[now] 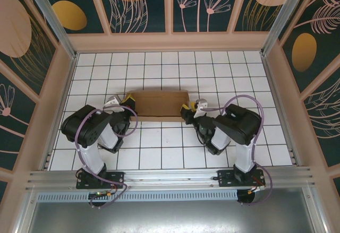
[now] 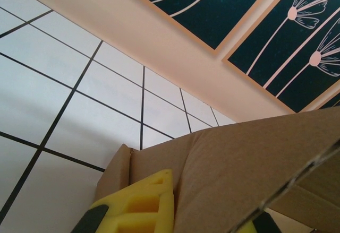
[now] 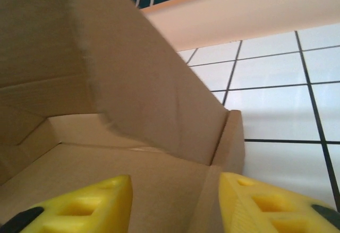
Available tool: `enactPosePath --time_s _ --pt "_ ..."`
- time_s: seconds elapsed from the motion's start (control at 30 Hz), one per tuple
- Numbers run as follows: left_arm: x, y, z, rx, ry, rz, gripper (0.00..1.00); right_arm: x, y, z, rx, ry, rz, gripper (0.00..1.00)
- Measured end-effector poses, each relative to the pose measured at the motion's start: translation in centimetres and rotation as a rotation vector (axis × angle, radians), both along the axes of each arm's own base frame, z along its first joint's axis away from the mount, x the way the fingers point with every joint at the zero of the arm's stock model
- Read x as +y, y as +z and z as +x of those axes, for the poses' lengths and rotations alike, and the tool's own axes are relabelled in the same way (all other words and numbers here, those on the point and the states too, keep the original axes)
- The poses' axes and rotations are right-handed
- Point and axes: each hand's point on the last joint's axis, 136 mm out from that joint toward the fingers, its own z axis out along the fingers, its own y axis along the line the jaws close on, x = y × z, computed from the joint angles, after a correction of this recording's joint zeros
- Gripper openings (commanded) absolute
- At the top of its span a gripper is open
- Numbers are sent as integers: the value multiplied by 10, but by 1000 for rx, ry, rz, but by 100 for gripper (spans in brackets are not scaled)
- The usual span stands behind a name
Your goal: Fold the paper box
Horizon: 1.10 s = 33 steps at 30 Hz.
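The paper box point(image 1: 159, 104) is a shallow brown cardboard box lying in the middle of the tiled table, its long side running left to right. My left gripper point(image 1: 129, 101) is at its left end, shut on the upright end wall. In the left wrist view that cardboard wall point(image 2: 239, 169) sits pinched in the left gripper point(image 2: 212, 206) beside a yellow finger point(image 2: 143, 204). My right gripper point(image 1: 187, 108) is at the box's right end. In the right wrist view the right gripper point(image 3: 175, 190) stands open, straddling the end wall, with a tall flap point(image 3: 133, 84) leaning over the inside.
The white tiled table point(image 1: 159, 153) is enclosed by peach-framed patterned walls point(image 1: 170, 39) on three sides. An aluminium rail point(image 1: 170, 177) carrying both arm bases runs along the near edge. Bare tiles lie behind and in front of the box.
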Motion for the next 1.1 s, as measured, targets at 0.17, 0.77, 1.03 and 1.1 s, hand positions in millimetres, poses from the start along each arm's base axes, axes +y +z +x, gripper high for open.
enactPosePath --time_s 0.17,0.77,1.03,1.1 --pt "0 2 0 -8 -1 16 0 2 27 -20 -52 102 23 49" --pt "-4 -1 3 -6 -15 32 0 -16 235 -37 -285 117 249 20" --pt "-7 -1 6 -11 -28 43 3 42 264 43 23 124 176 24" --pt "-7 -1 6 -13 -28 44 8 56 241 55 127 132 156 24"
